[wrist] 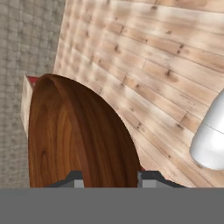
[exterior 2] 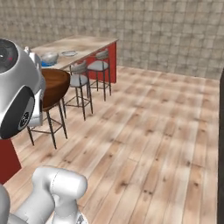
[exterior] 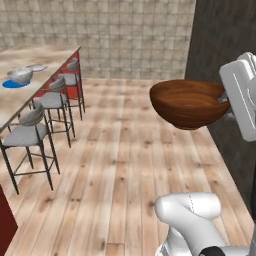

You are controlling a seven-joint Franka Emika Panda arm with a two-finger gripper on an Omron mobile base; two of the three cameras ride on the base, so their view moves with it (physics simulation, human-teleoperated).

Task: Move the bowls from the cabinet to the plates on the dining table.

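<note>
The gripper (wrist: 108, 177) pinches the rim of the brown bowl (exterior: 187, 104), held high over the wood floor (exterior: 130, 165); the hand hides its fingers from the right base camera. Far off, the marbled bowl (exterior: 20, 75) sits on the blue plate (exterior: 14, 84) on the table (exterior: 25, 62); the grey plate (exterior 2: 69, 53) lies just beside. Stools (exterior: 35, 131) line the table's edge.

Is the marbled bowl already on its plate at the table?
Yes. The grey-white marbled bowl sits on the bright blue round plate on the beige marble dining table.
</note>
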